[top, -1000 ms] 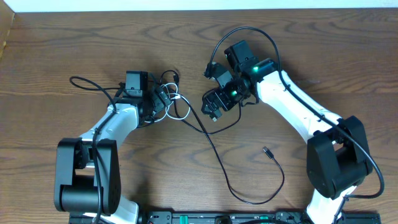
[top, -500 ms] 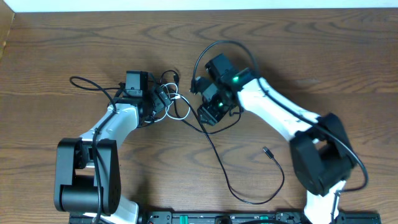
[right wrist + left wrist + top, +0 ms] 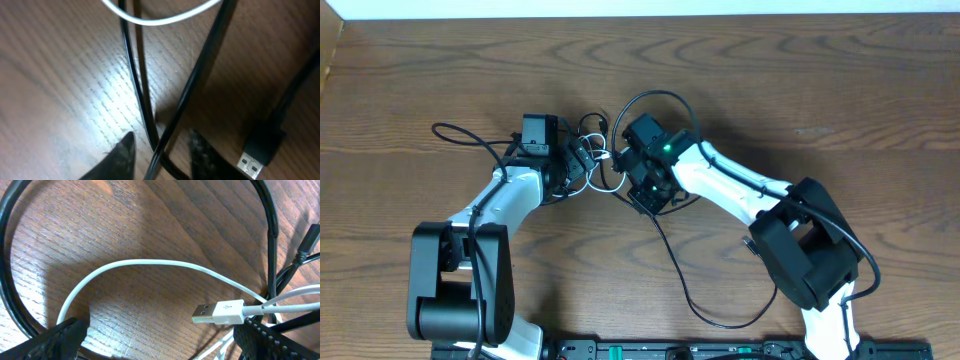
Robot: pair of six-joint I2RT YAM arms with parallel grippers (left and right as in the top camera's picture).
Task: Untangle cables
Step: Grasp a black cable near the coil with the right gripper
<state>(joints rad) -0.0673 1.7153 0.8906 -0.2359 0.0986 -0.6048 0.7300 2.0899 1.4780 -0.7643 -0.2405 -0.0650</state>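
The white cable [image 3: 608,166] lies looped in a knot with the black cable [image 3: 672,255] at mid-table. My left gripper [image 3: 588,166] stands wide open over that knot. In the left wrist view the white cable's USB plug [image 3: 219,313] lies on the wood just inside the right finger [image 3: 272,341], touched by nothing. My right gripper [image 3: 161,156] is low over the table, its jaws half closed. Two crossing strands of the black cable [image 3: 150,120] run between its fingertips, with small gaps either side. A black USB plug [image 3: 257,150] lies right of it.
The black cable trails toward the front edge in a long loop [image 3: 720,322]. A thick black wire [image 3: 10,255] arcs around the left wrist view. The right arm [image 3: 740,190] reaches across the middle. A white wall strip [image 3: 640,8] borders the far edge.
The right arm has swung left and down onto the knot, and its jaws have narrowed around the black cable. The left arm and its open gripper have stayed still.
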